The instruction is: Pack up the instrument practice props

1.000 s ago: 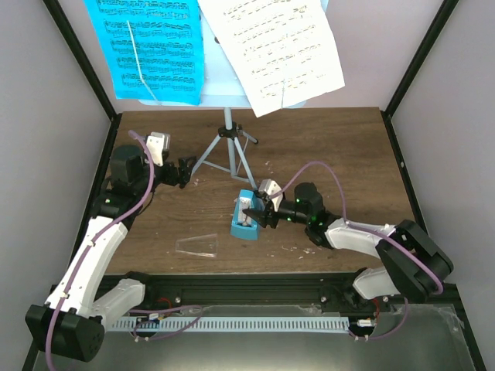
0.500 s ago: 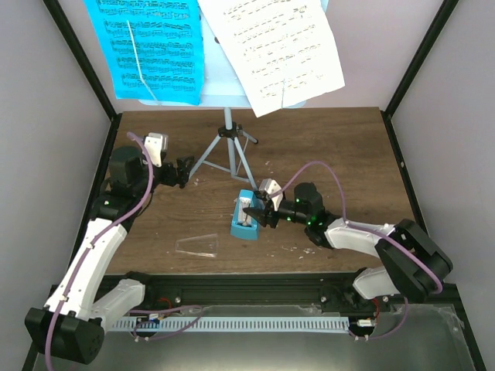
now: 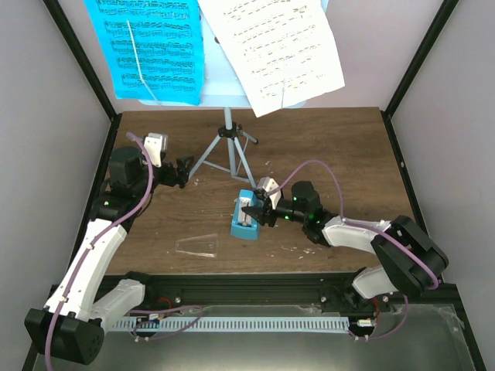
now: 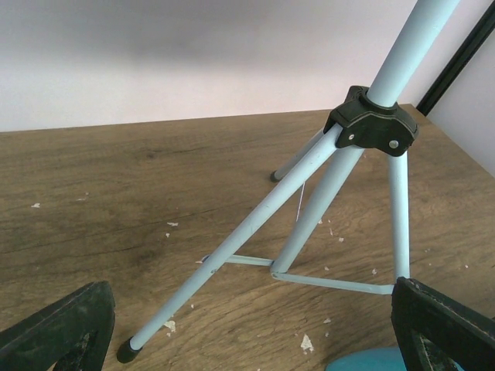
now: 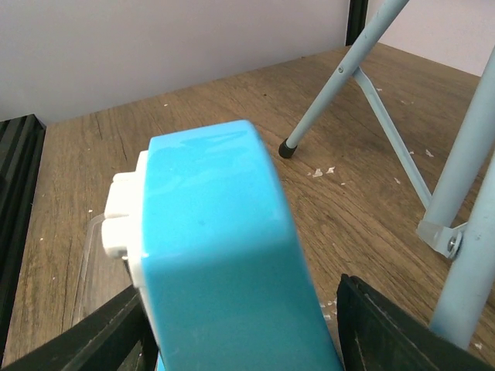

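Observation:
The pale blue music stand (image 3: pixel 227 131) rises on its tripod at the back of the table, with a cyan music sheet (image 3: pixel 151 46) and a white music sheet (image 3: pixel 274 46) on its desk. The teal metronome (image 3: pixel 247 218) sits mid-table without its cover. My right gripper (image 3: pixel 254 210) straddles the metronome (image 5: pixel 216 239). Its left finger (image 5: pixel 100 340) is against the side, and the gripper is part shut. My left gripper (image 3: pixel 186 171) is open and empty, facing the stand's legs (image 4: pixel 255 224).
A clear plastic cover (image 3: pixel 197 246) lies flat near the front, left of the metronome. Small pale flecks dot the wooden table (image 3: pixel 348 154). Black frame posts and pale walls enclose the sides. The tripod's spread legs (image 5: pixel 340 77) stand just behind the metronome.
My right gripper has edged further over the metronome and its jaws have narrowed around it. The left arm, stand and sheets have not moved.

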`<state>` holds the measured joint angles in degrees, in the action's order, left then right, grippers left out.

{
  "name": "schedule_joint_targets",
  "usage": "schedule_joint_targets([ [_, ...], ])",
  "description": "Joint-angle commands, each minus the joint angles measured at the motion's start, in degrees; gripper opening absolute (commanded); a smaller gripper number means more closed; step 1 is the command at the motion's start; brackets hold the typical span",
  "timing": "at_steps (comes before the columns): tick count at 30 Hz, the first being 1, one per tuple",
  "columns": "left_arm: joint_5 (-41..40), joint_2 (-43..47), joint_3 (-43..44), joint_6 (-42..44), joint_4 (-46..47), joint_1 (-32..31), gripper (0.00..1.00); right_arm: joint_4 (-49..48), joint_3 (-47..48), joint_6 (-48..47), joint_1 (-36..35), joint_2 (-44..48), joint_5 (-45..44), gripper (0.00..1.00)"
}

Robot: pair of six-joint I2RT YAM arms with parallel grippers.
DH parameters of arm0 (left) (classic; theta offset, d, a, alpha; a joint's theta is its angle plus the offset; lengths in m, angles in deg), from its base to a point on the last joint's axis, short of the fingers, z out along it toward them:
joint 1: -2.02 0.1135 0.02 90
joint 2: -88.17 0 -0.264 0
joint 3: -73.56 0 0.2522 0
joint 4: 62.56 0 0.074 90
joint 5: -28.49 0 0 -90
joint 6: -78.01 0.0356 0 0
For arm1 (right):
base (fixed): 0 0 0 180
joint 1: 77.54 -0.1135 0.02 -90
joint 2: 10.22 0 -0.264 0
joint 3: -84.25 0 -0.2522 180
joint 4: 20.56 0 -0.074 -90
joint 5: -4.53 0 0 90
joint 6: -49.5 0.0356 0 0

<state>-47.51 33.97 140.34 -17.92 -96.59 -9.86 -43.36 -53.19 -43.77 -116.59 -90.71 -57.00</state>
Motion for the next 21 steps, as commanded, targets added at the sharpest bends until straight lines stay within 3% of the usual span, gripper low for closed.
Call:
schedule_joint_targets([
  [1, -0.3, 0.8, -0.5, 0.5, 0.0, 0.3, 0.99, 0.3, 2.6, 0.6, -0.3, -1.1, -1.1, 0.61],
  [12, -0.3, 0.9, -0.6, 0.5, 0.0, 0.3, 0.98, 0.7, 3.2, 1.2, -0.2, -1.6, -1.3, 0.67],
  [21, -0.1, 1.2, -0.6, 0.5, 0.0, 0.4, 0.99, 2.2, 3.9, 1.7, -0.3, -0.5, -1.0, 0.92],
])
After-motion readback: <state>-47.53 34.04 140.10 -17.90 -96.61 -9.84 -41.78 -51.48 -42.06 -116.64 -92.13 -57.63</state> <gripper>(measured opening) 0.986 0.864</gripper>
